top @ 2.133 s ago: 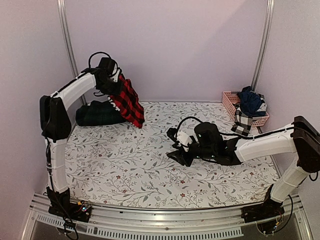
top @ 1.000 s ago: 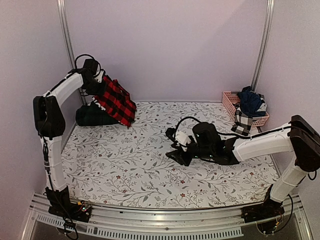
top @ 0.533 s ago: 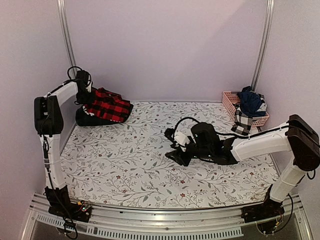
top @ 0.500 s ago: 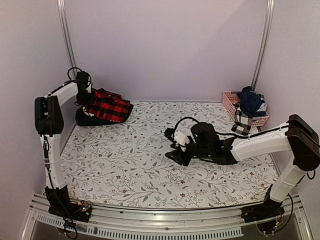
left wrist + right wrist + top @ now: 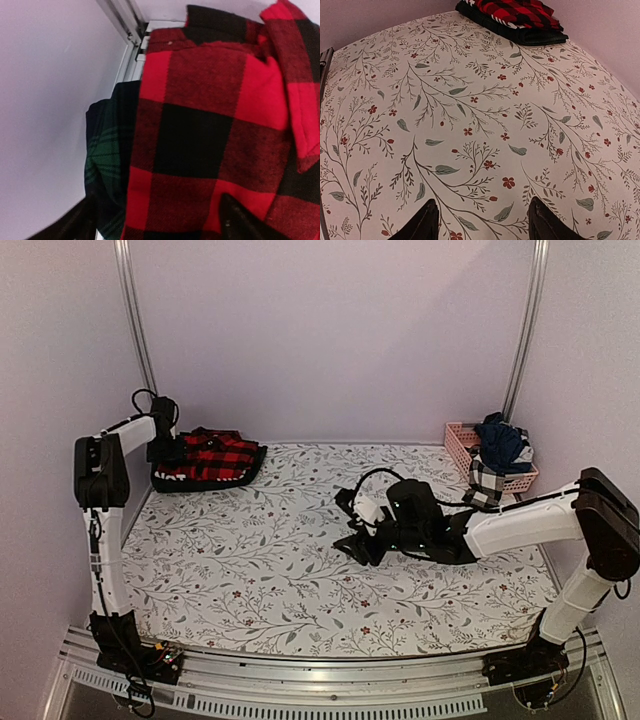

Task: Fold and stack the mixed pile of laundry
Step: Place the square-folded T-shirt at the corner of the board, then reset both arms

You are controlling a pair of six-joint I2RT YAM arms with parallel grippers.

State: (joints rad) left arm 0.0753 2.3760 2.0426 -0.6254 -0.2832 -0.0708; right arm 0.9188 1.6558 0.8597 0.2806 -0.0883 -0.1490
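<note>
**A:** Nearest, the right hand [image 5: 482, 220] hangs open and empty over the white leaf-patterned desk cloth [image 5: 250, 570]. Where next?

**B:** Behind it, at the desk's far right corner, in the pink slatted plastic basket [image 5: 455, 435]. What look like dark navy clothes [image 5: 500, 440] are heaped there, and the right arm is nearer.

**A:** And far left?

**B:** The red-and-black checked flannel shirt [image 5: 212, 452] dangled from the raised left hand [image 5: 160, 222] earlier. Now it lies folded on the dark green tartan piece [image 5: 190, 480], long axis along the far edge, and that hand has opened.

Two robot arms [image 5: 100, 540] [image 5: 520, 525], one red-and-black flannel shirt [image 5: 210, 453], one green tartan piece [image 5: 102, 160], one pink basket [image 5: 457, 443], one leaf-patterned table cloth [image 5: 250, 560].
</note>
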